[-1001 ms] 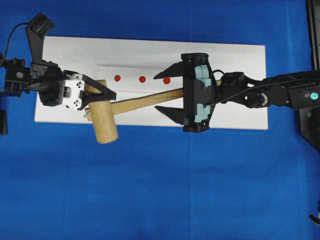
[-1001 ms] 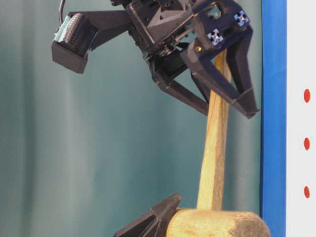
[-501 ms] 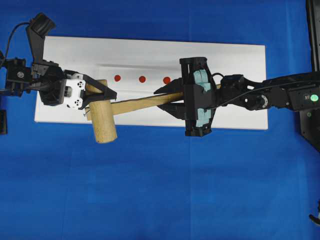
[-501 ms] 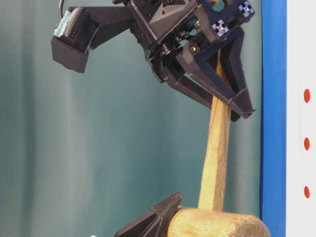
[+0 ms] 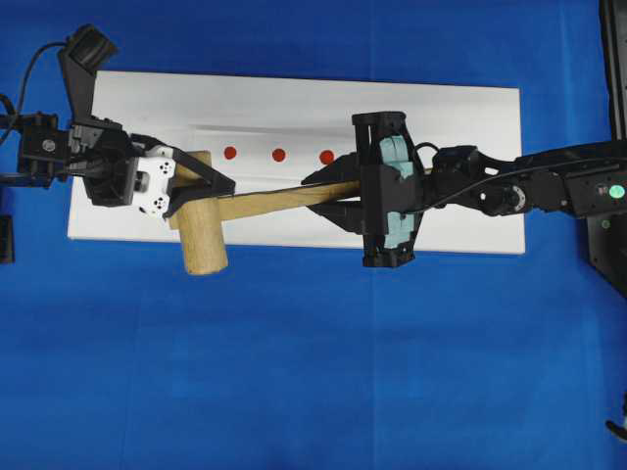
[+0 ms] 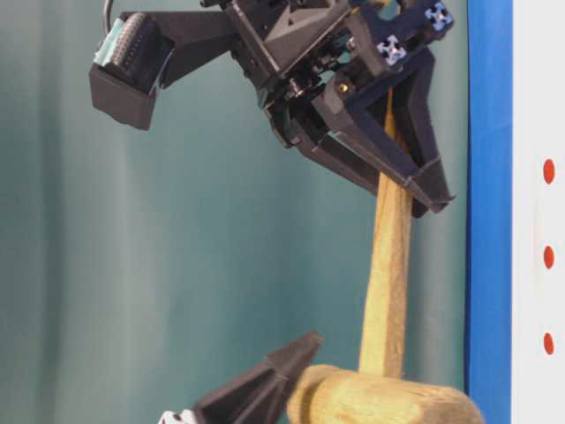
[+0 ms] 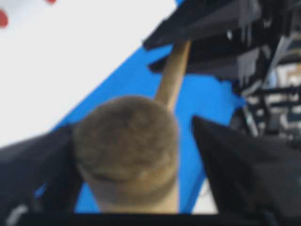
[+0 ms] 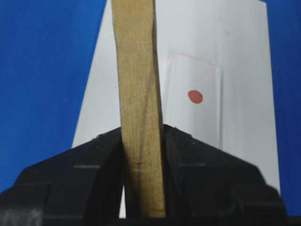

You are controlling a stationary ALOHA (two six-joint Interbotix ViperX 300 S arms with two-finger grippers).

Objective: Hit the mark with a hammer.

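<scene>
One hammer [image 5: 257,208], three red marks [image 5: 278,155] and one white board [image 5: 470,117] were there; the right gripper [image 5: 331,194] clamped the handle, the left gripper [image 5: 201,191] stood wide around the head.

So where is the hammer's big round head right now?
In the overhead view the hammer has its head at the left, over the white board's lower edge, between the open left claw's fingers.

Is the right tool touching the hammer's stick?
Touching. In the right wrist view, the right tool has both fingers pressed flat against the hammer handle, no gap either side.
</scene>
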